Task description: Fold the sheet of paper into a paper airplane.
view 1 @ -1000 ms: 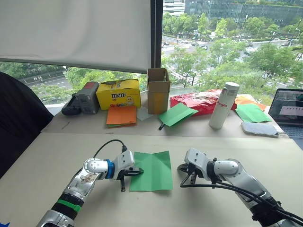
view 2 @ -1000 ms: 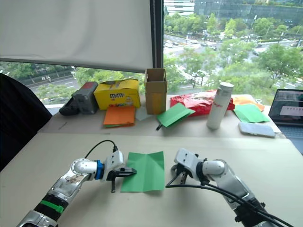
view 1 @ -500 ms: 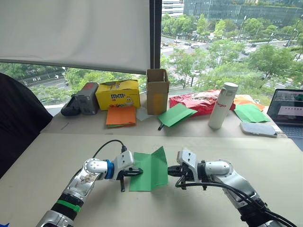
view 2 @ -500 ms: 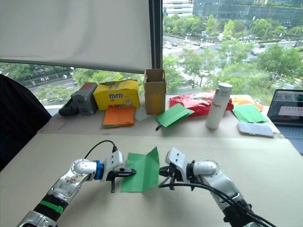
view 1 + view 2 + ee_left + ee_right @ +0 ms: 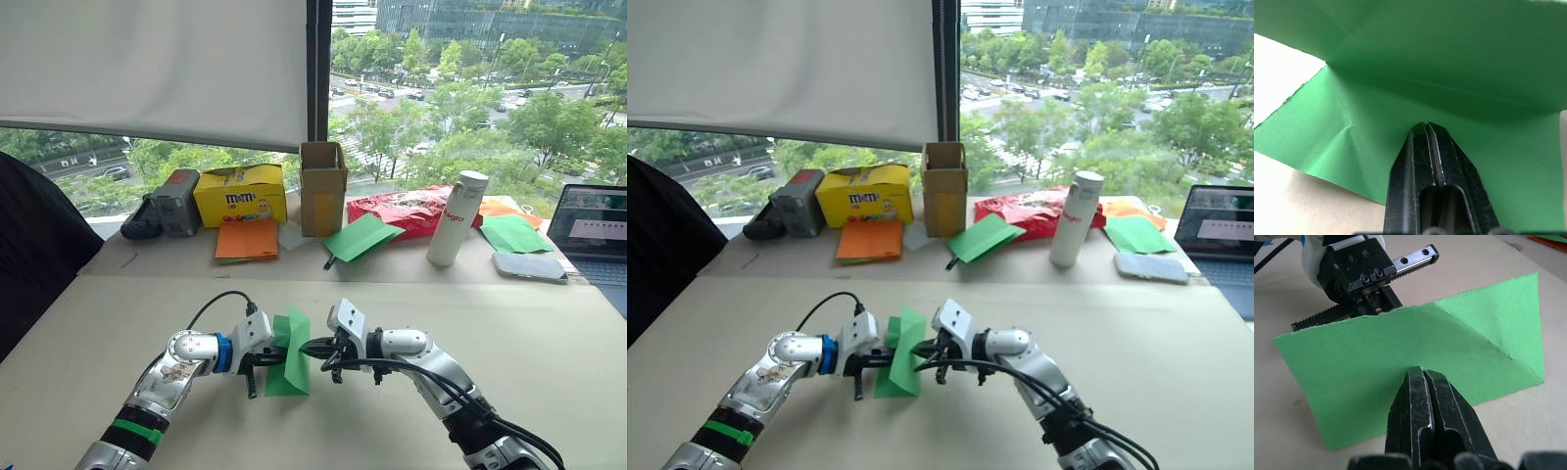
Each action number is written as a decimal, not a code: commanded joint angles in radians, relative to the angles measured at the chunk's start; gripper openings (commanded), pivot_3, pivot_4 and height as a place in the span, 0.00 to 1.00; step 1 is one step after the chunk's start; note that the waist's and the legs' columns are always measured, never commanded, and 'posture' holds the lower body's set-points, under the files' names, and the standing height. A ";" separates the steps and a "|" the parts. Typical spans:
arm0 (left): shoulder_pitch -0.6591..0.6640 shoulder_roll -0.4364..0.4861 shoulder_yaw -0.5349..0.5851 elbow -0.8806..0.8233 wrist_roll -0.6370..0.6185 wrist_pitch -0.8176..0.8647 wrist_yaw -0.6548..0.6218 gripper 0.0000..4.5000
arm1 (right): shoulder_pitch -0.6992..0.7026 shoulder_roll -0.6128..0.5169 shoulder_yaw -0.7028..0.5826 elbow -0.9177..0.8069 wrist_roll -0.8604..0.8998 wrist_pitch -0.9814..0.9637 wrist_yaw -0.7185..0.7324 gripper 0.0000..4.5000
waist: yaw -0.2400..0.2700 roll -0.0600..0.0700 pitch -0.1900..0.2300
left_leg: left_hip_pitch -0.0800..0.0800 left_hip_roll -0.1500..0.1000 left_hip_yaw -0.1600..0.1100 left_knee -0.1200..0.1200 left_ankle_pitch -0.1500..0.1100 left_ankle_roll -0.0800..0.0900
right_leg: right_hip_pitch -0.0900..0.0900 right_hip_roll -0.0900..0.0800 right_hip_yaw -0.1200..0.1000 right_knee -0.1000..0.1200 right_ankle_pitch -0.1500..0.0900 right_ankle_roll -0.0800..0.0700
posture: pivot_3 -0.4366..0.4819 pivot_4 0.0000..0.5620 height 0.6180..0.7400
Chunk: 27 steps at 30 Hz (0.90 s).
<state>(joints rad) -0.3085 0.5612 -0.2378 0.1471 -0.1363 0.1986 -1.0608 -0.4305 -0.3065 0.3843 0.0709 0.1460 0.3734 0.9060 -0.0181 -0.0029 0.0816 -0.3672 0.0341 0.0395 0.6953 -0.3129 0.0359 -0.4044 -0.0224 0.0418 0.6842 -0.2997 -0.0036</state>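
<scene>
between both fingers (image 5: 1426,128): sheet of paper (image 5: 291,352)

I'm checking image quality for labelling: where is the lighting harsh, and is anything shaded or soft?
Left eye view: the window is bright daylight, the table evenly lit. Left wrist view: the raised half of the sheet of paper shades the crease beneath it; the left hand looks sharp. Right wrist view: the right hand is sharp, the table's far edge soft.

The left gripper (image 5: 1426,128) is seen with its two black fingers (image 5: 1410,166) pressed together, tips resting on the green paper (image 5: 1449,63). Beyond the tips a crease runs across the paper, and the far half is raised steeply. Pale table (image 5: 1283,73) is seen beside the paper's edge.
</scene>
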 commanded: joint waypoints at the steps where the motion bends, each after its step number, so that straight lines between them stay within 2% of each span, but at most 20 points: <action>1: 0.038 0.024 0.009 0.013 0.005 0.050 0.006 0.00 | -0.032 0.030 0.013 0.056 -0.018 -0.059 0.005 0.00 | 0.000 0.000 0.000 | 0.000 0.000 0.000 0.000 0.000 0.000 | 0.000 0.000 0.000 0.000 0.000 0.000 | 0.48 0.27 0.31; 5: 0.057 0.040 0.049 -0.019 -0.026 0.077 0.011 0.00 | -0.049 0.057 0.023 0.126 -0.037 -0.085 0.015 0.00 | -0.003 0.000 0.000 | 0.000 0.000 0.000 0.000 0.000 0.000 | -0.001 0.000 0.000 0.001 0.000 0.000 | 0.48 0.27 0.31; 8: 0.056 0.072 0.126 -0.039 -0.069 0.095 0.015 0.00 | -0.056 0.066 0.026 0.160 -0.051 -0.097 0.020 0.00 | -0.003 -0.001 0.000 | 0.000 0.001 0.000 0.000 0.000 0.000 | -0.002 0.000 0.000 0.002 0.000 0.000 | 0.48 0.27 0.31; 12: 0.020 0.115 0.242 0.050 -0.112 0.041 0.017 0.00 | -0.049 0.066 0.024 0.185 -0.064 -0.102 0.017 0.00 | -0.001 -0.002 0.001 | 0.001 0.001 0.000 0.000 0.000 0.000 | -0.006 0.000 0.000 0.003 0.000 0.000 | 0.48 0.27 0.31; 16: -0.016 0.108 0.286 0.074 -0.164 0.037 -0.017 0.00 | -0.023 0.055 0.008 0.168 -0.061 -0.096 0.007 0.00 | 0.006 -0.003 0.000 | -0.002 0.000 0.000 0.001 0.000 0.000 | -0.013 -0.002 -0.001 0.008 0.000 0.000 | 0.48 0.27 0.31; 21: -0.031 0.019 0.240 0.003 -0.225 0.055 -0.070 0.00 | 0.014 0.031 -0.014 0.120 -0.062 -0.076 -0.008 0.00 | 0.011 -0.003 0.000 | -0.004 -0.001 0.001 0.002 0.000 0.000 | -0.013 -0.005 -0.001 0.011 0.000 -0.001 | 0.48 0.27 0.31; 27: -0.029 -0.030 0.095 0.034 -0.109 -0.015 -0.081 0.00 | 0.037 0.012 -0.041 0.084 -0.050 -0.046 -0.030 0.00 | 0.002 -0.004 0.000 | -0.005 -0.001 0.001 0.002 0.000 0.000 | -0.014 -0.003 0.000 0.009 0.000 -0.001 | 0.48 0.27 0.31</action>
<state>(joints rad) -0.3241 0.5350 -0.1074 0.1819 -0.2845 0.2154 -1.1334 -0.4032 -0.2799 0.3627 0.1622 0.1005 0.3076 0.8855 -0.0156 -0.0069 0.0813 -0.3723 0.0330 0.0410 0.6972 -0.3127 0.0356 -0.4176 -0.0251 0.0423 0.6933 -0.2993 -0.0042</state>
